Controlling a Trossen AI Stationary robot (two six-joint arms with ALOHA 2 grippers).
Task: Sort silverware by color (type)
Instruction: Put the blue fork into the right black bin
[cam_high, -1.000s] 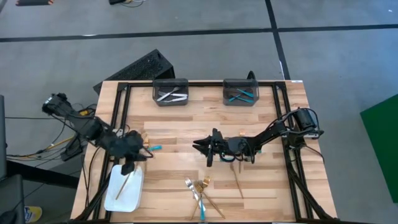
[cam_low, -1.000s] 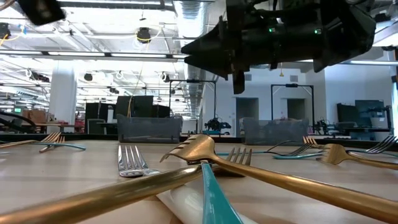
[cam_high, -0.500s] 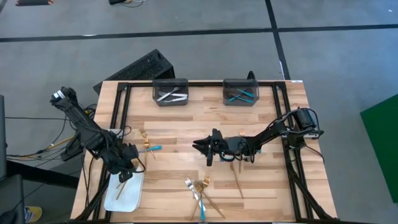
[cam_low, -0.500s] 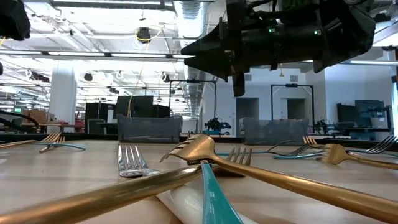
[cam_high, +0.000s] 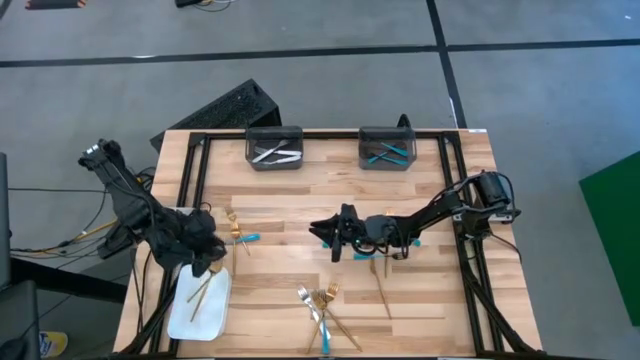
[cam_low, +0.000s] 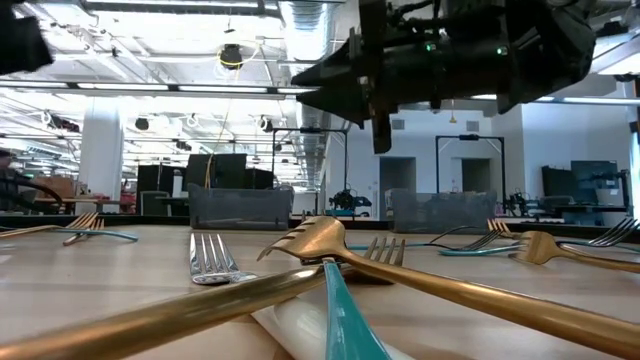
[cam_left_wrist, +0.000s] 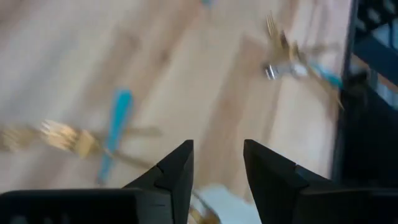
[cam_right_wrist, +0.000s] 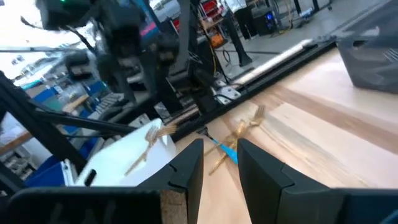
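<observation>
My table (cam_high: 300, 235) is pale wooden planks inside a black frame, set on a grey floor crossed by dark lines. At the upper middle of the high view stand two dark bins: the left bin (cam_high: 274, 149) holds silver pieces, the right bin (cam_high: 387, 149) turquoise-handled ones. A white tray (cam_high: 200, 305) sits at the lower left corner with two gold forks (cam_high: 201, 290) lying on it.

My left gripper (cam_high: 203, 252) is just above the tray's upper edge, fingers (cam_left_wrist: 177, 171) parted with nothing between them. Beside it, left of centre, lie a few gold forks and a turquoise-handled one (cam_high: 238, 232). My right gripper (cam_high: 335, 236) hangs over the middle of the table, its fingers (cam_right_wrist: 186, 168) apart and empty.

At the lower middle is a crossed pile of cutlery (cam_high: 322, 305), gold, silver and turquoise; a lone gold piece (cam_high: 383, 287) lies to its right.

From table height, the pile (cam_low: 330, 265) fills the foreground, and behind it opens a bright hall with white columns, ceiling pipes and lamps.
</observation>
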